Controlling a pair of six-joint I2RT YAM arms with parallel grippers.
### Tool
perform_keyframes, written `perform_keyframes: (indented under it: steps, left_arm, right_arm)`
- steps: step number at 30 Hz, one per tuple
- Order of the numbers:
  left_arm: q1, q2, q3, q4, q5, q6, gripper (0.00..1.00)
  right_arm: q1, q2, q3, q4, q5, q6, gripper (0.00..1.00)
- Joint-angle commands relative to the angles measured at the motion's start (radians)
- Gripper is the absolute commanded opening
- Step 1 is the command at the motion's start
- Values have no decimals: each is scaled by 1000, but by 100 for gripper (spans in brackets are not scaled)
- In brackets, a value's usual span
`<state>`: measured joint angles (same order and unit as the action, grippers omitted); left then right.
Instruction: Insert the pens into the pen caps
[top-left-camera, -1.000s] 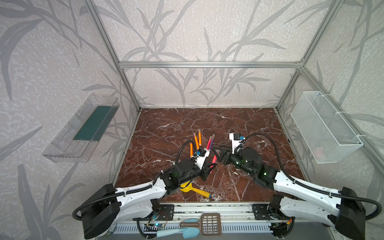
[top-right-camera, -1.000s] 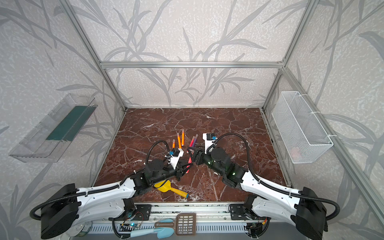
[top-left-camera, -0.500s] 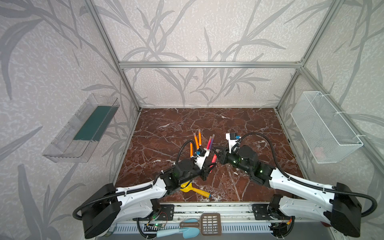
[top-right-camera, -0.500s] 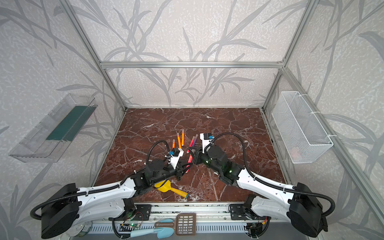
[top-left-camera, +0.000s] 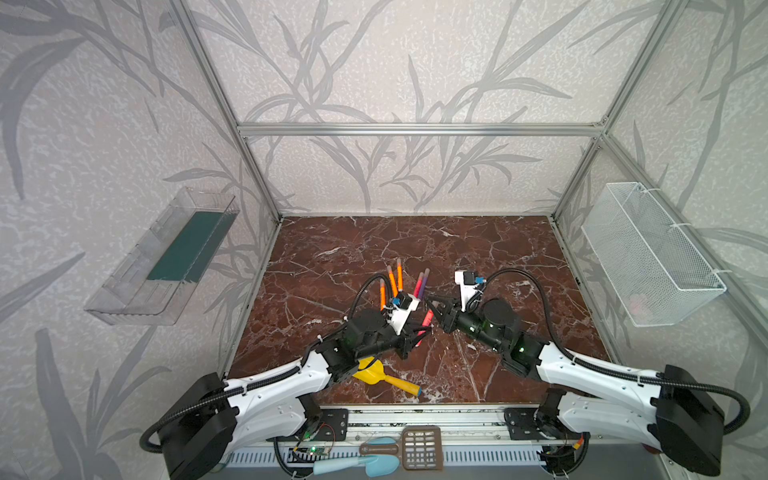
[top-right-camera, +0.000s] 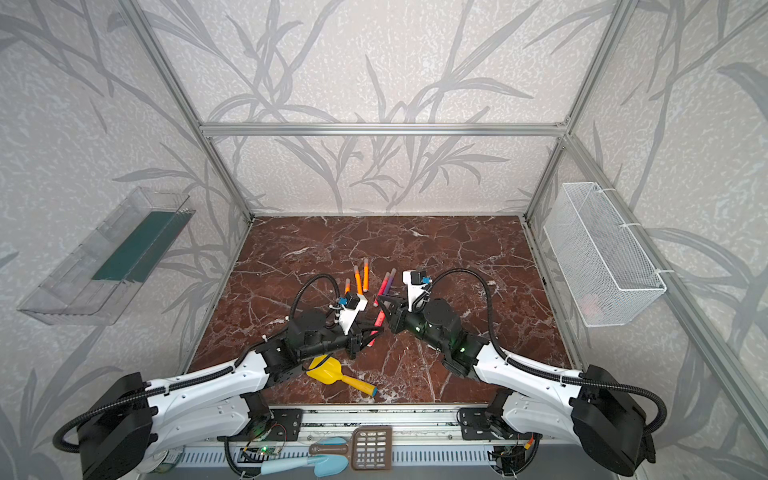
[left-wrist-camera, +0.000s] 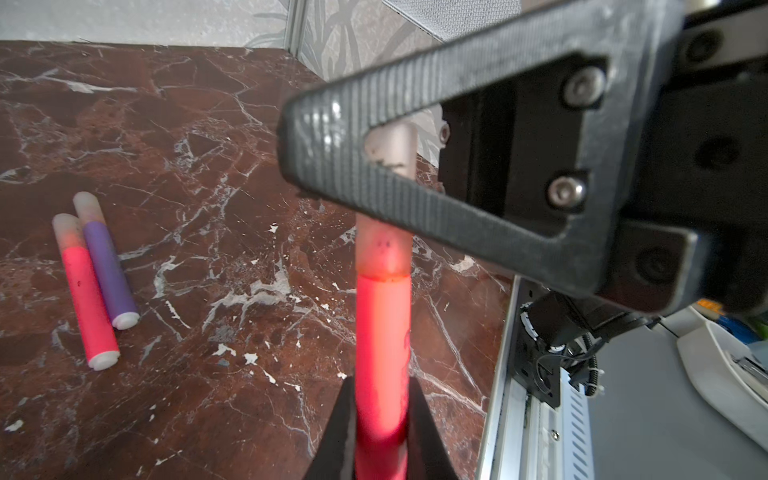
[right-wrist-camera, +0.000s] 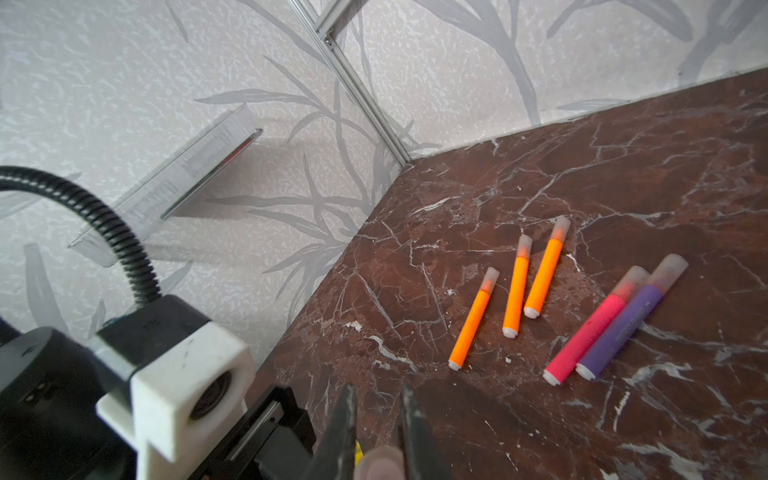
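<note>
In both top views the counter (top-left-camera: 415, 245) is dark red-brown stone with white cracks. Pale walls (top-left-camera: 415, 62) with grey leaves stand round it, with a clear shelf (top-left-camera: 166, 266) and a wire basket (top-left-camera: 648, 257) on them. The left tool (top-left-camera: 419, 336) and right tool (top-left-camera: 432, 305) meet at a pink pen (top-left-camera: 427, 321). A yellow shovel (top-left-camera: 370, 372) lies near that pen.

In the left wrist view the left tool squeezes the pink pen's body. A pale cap (left-wrist-camera: 384, 249) sits on its tip. A second pink pen (left-wrist-camera: 87, 299) and a purple pen (left-wrist-camera: 109, 274), both capped, lie touching beside the held pen.

In the right wrist view the right tool pinches the cap's end. Three capped orange pens (right-wrist-camera: 515, 291) lie apart from the held pen.
</note>
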<state>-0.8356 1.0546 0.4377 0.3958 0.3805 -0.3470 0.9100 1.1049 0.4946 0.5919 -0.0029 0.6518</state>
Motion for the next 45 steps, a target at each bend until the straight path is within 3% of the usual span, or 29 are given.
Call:
perform_keyframes:
  steps: [1, 3, 8, 11, 15, 20, 21, 22, 24, 26, 29, 32, 34, 38, 41, 45]
  left_arm:
    - [65, -62, 103, 63, -38, -16, 0]
    - [65, -70, 124, 24, -107, 31, 0]
    - [63, -19, 194, -57, -428, 123, 0]
    - [63, 12, 222, -47, -579, 138, 0]
    - [65, 42, 241, -25, -700, 147, 0]
    - [75, 19, 235, -62, -633, 143, 0]
    - [75, 7, 222, -72, -619, 136, 0]
    - [73, 0, 210, -82, -603, 131, 0]
    - [75, -10, 175, -101, -585, 109, 0]
    - [77, -3, 152, -139, -576, 83, 0]
    - [81, 31, 112, -161, -563, 13, 0]
    - [82, 77, 72, -135, -516, -51, 0]
    - [82, 117, 63, -124, -487, -84, 0]
    - [81, 222, 74, -115, -429, -129, 0]
    - [80, 306, 99, -120, -387, -149, 0]
    - [79, 394, 140, -138, -367, -170, 0]
  right_arm:
    - [61, 17, -64, -68, -12, -70, 0]
    - [104, 38, -82, -60, 20, 13, 0]
    - [271, 118, -74, -97, 177, 193, 0]
    - [301, 203, -59, -66, 173, 251, 0]
    - [325, 272, -39, -8, 147, 280, 0]
    - [298, 234, -91, 39, 277, 241, 0]
    - [276, 196, -84, -20, 299, 230, 0]
    - [257, 159, -68, -96, 320, 217, 8]
    - [208, 66, -38, -267, 379, 197, 43]
    - [156, -30, -36, -350, 406, 154, 64]
    - [60, -192, -38, -480, 455, 111, 84]
    - [-24, -311, -29, -587, 471, 86, 94]
    - [-74, -365, -28, -626, 465, 82, 99]
    - [-158, -424, 7, -725, 481, 96, 99]
    - [-177, -407, 47, -773, 552, 98, 99]
    - [-198, -320, 74, -699, 589, -8, 99]
